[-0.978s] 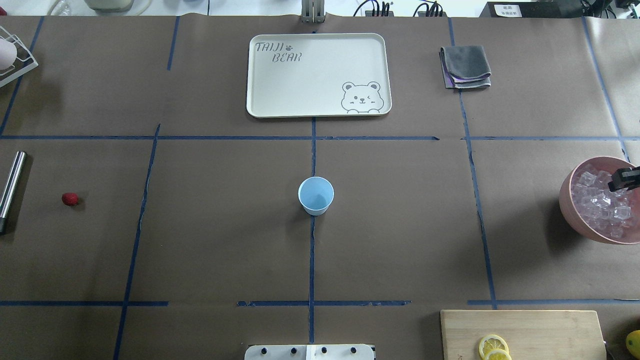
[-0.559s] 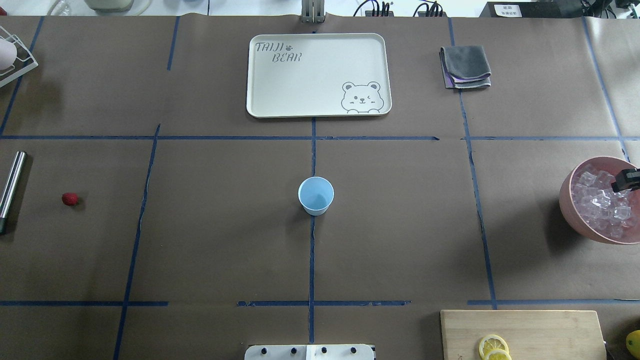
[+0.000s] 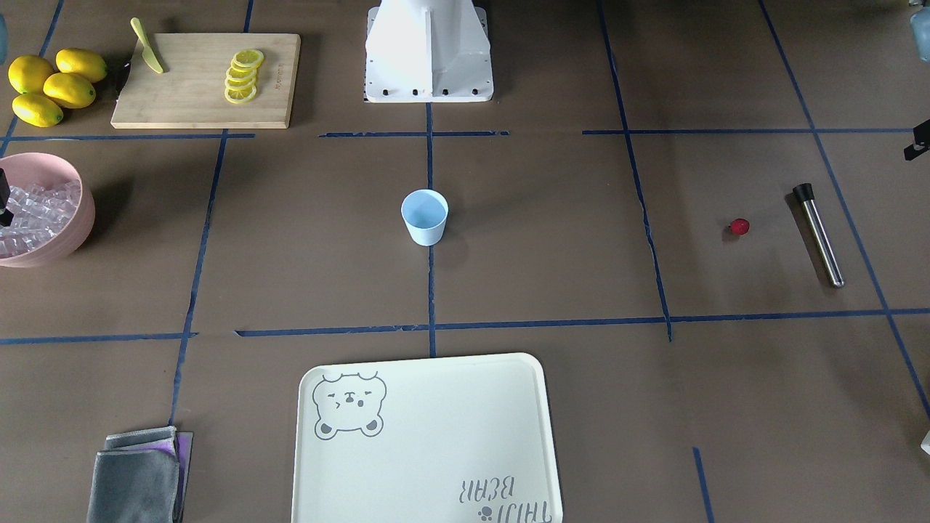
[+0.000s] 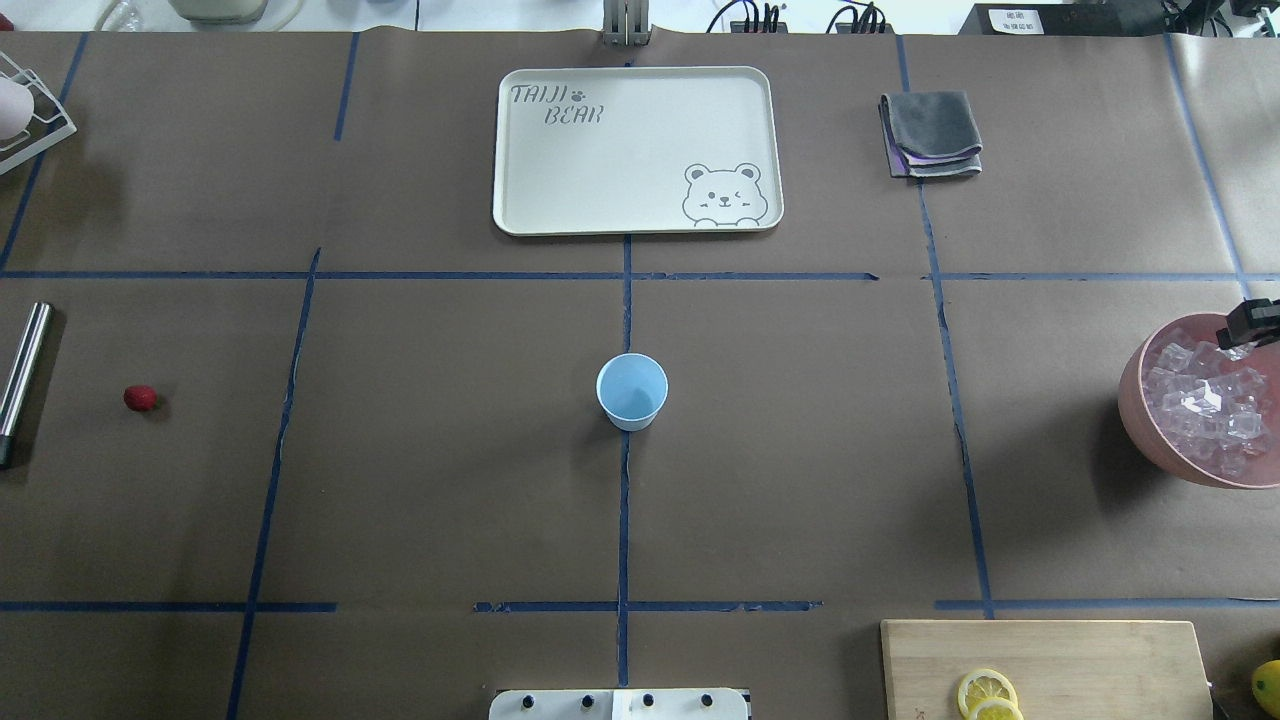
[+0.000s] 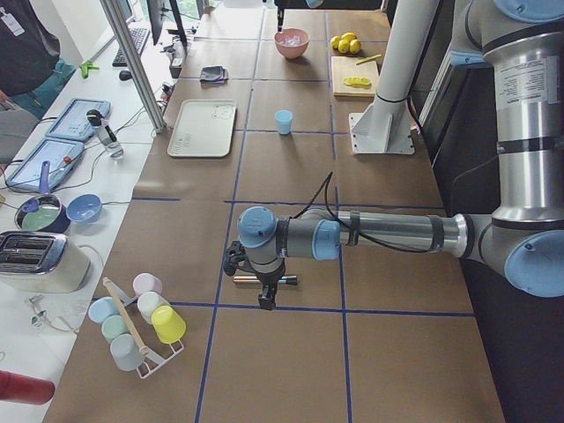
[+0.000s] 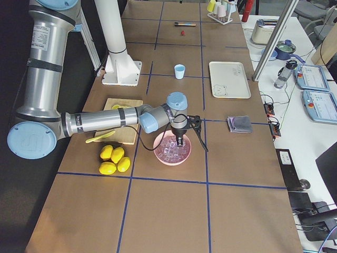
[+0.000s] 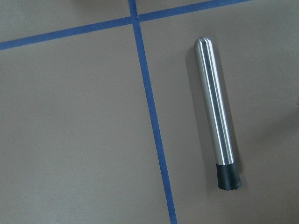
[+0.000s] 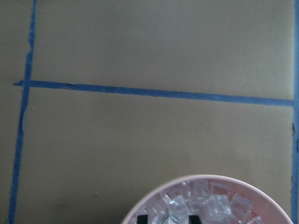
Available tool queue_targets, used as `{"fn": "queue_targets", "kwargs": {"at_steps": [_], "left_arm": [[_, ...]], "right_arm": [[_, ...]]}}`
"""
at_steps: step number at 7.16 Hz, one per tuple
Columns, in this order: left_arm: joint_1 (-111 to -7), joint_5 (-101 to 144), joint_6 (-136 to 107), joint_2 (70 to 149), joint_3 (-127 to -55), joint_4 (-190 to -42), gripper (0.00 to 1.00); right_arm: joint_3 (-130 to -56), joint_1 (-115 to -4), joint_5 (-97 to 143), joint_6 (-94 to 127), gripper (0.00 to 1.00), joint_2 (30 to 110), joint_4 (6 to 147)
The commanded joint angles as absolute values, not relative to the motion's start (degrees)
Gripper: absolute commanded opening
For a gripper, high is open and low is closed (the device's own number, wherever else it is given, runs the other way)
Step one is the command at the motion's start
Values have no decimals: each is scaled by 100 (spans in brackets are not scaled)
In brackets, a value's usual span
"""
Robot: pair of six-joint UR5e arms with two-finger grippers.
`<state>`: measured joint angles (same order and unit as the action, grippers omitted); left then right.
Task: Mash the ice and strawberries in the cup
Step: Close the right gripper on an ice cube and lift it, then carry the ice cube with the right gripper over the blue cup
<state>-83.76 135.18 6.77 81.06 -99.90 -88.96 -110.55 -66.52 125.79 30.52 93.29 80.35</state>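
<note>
over at the right end of the surface, the right gripper point(image 4: 1243, 328) hangs above the pink bowl point(image 4: 1133, 400) of ice point(image 4: 1200, 405), fingers point(image 8: 143, 219) a little apart with a clear cube between the tips; gripped or not, i cannot tell. the cup point(image 4: 631, 392) stands upright mid-surface. the strawberry point(image 4: 140, 398) lies well to the left near a steel rod point(image 7: 215, 109), the left gripper point(image 5: 264, 295) over that rod; how its fingers stand i cannot tell.
</note>
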Motion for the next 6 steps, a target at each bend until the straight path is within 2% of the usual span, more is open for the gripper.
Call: {"fn": "queue_targets", "kwargs": {"at_steps": [1,2,4,6], "left_arm": [[-8376,13518,677,8104,-9993,-8903,100],[-8376,13518,677,8104,-10002,-8895,100],[-8376,13518,677,8112,-10037,-8903,100],[-8376,13518,677,8112,-10081,-8903,100]], "right_arm": [[-11101,-6060,12473,3093,2,8415,8490],[-11066,-5647,12289,3172,0,7994,8647],[-11013,-5022,12086,3470,0,6591,10126],[-10707,-4363,11883,4432,0,5691,10406]]}}
